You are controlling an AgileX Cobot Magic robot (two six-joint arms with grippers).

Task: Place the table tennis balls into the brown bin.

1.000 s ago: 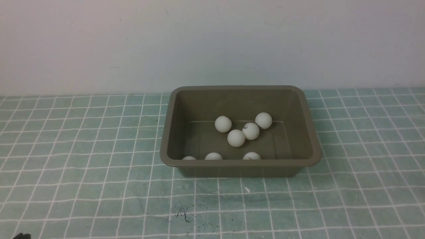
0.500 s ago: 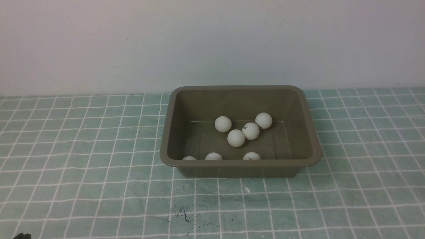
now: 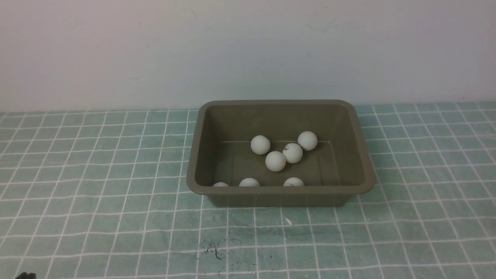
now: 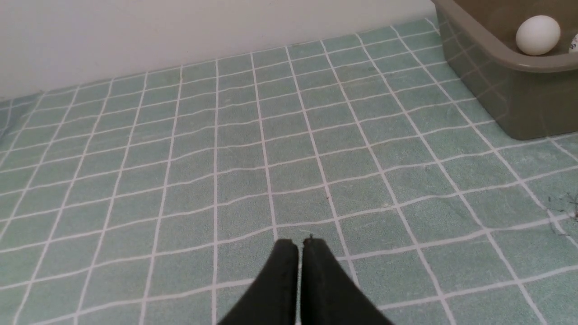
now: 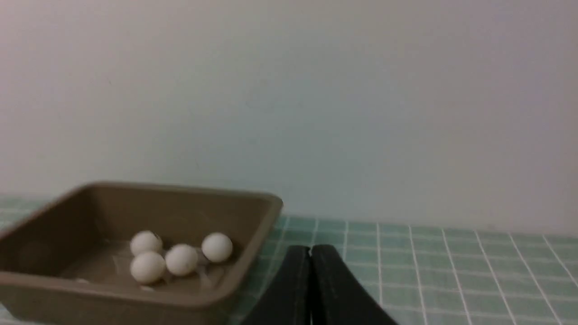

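The brown bin (image 3: 195, 182) stands at the middle of the table, near the wall. Several white table tennis balls (image 3: 275, 161) lie inside it, some clustered near the back, others half hidden behind the near wall. In the left wrist view my left gripper (image 4: 300, 243) is shut and empty over bare cloth, with the brown bin (image 4: 519, 104) and one ball (image 4: 538, 34) off to one side. In the right wrist view my right gripper (image 5: 310, 248) is shut and empty beside the brown bin (image 5: 244, 253), with balls (image 5: 181, 259) visible inside. Only the tip of my left gripper appears in the front view.
A green cloth with a white grid (image 3: 97, 193) covers the table, and a plain pale wall (image 3: 248, 50) rises right behind the bin. Small dark marks (image 3: 213, 248) and a white speck (image 3: 288, 221) lie on the cloth in front of the bin.
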